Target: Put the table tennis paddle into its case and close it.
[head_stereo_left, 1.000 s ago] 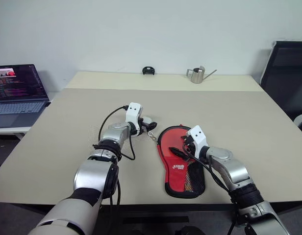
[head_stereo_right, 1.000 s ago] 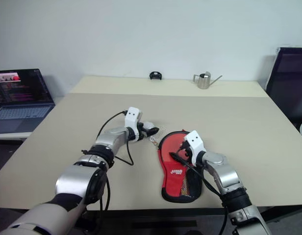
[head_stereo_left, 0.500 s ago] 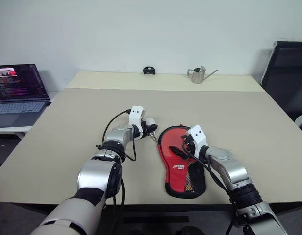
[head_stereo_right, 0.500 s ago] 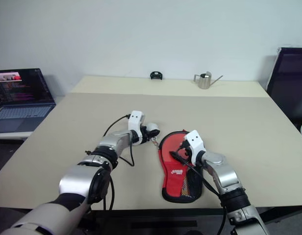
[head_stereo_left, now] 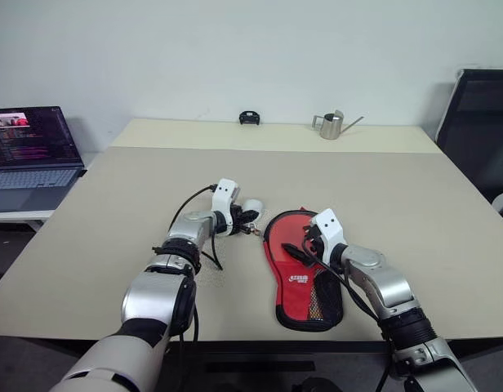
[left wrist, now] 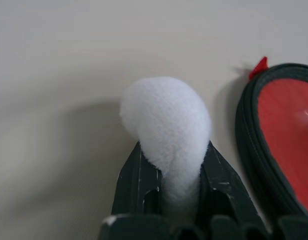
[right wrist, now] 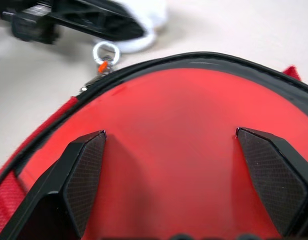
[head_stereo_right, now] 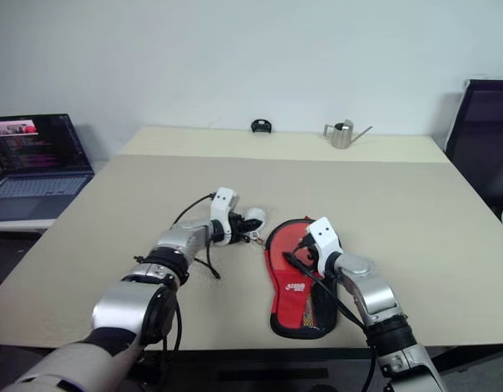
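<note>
The case (head_stereo_left: 300,269) lies flat on the table (head_stereo_left: 113,212), red side with white logo and black mesh pocket facing up. Its white ball charm (left wrist: 166,125) sits just off the round end's left rim, and my left gripper (head_stereo_left: 248,215) is shut on it, both fingers squeezing the soft ball. A small metal zip ring (right wrist: 104,51) links the charm to the case's black edge. My right gripper (right wrist: 169,165) stands open, its fingers (right wrist: 84,170) spread wide over the red round part of the case. The table tennis paddle is hidden.
At the table's far edge stand a small metal watering can (head_stereo_left: 331,124) and a small black object (head_stereo_left: 250,118). An open laptop (head_stereo_left: 31,151) sits on a side surface to the left. A black chair (head_stereo_left: 480,122) is at the right.
My left gripper, open beside the white ball charm a second ago, has shut on it and drawn back slightly. The right gripper and the case have stayed put.
</note>
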Available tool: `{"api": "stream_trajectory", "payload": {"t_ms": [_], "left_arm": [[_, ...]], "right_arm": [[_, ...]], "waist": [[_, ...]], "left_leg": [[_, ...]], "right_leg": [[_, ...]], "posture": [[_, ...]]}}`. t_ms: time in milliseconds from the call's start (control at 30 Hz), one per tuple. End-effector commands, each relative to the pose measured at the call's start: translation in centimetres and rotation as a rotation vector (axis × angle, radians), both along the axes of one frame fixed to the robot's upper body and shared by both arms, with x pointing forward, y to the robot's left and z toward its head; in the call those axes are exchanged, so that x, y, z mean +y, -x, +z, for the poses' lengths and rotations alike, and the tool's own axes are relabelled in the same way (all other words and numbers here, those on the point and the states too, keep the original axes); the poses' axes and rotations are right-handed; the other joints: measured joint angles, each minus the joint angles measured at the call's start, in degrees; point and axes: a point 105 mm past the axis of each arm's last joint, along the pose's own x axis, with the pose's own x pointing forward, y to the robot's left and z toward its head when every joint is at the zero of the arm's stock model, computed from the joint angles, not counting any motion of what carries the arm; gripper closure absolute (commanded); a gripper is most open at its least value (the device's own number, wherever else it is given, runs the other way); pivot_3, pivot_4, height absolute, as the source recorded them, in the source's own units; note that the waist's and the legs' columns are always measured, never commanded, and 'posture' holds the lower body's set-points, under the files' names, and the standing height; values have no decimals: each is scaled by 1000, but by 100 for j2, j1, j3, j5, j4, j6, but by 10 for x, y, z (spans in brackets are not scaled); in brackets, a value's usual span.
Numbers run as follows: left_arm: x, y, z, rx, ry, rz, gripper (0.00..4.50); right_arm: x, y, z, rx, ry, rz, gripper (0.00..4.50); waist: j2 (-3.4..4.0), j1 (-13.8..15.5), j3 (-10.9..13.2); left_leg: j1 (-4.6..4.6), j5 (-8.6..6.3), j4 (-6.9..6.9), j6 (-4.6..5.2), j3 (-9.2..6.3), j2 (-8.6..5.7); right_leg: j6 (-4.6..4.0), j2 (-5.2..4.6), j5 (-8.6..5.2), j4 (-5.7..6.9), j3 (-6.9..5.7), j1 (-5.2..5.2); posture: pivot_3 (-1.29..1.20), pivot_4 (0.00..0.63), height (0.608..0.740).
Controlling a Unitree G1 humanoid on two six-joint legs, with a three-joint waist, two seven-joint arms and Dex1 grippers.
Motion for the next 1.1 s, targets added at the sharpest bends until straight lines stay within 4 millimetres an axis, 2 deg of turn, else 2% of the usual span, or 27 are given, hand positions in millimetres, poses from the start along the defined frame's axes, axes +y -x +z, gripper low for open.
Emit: {"api": "stream_trajectory", "payload": {"t_ms": [33,133,300,467,833,1100], "left_arm": [[9,1,21,-53,25,-28,4104],[15,7,24,-49,35,-43,4104],[13,18,23,-30,46,-77,4104],[-3,23,23,-20,64,-117,4104],[-27,3,48,-127,36,-133,4104],[-41,-6,43,-170,-47,-137,4104]], "right_arm": [[-30,16,-60,241,91,-111,0],[-32,17,-62,249,90,-132,0],[-31,19,-66,259,86,-147,0],[-27,20,-68,274,79,-144,0],[-13,27,-74,294,78,-98,0],[-4,33,-76,309,59,-80,0]], "waist": [[0,11,0],[-1,28,0],[-2,42,-2],[-10,45,-7],[-12,33,-18],[-12,17,-19]], "left_leg": [[0,0,0,0,0,0],[-1,0,0,0,-2,0],[-1,-1,0,-1,-4,-2],[-1,-1,1,0,-5,-2],[-1,-2,-2,-1,-3,-1],[0,-7,-11,-8,-2,-1]], "right_leg": [[-1,0,1,-1,0,0],[-3,-1,2,-2,0,1],[-6,-4,3,-3,0,2],[-3,-4,2,-3,-1,4],[8,-4,-4,-7,-1,4],[8,-3,-5,-10,-2,1]], "posture": [[0,150,740],[0,150,740],[0,150,740],[0,150,740],[0,150,740],[0,150,740]]}}
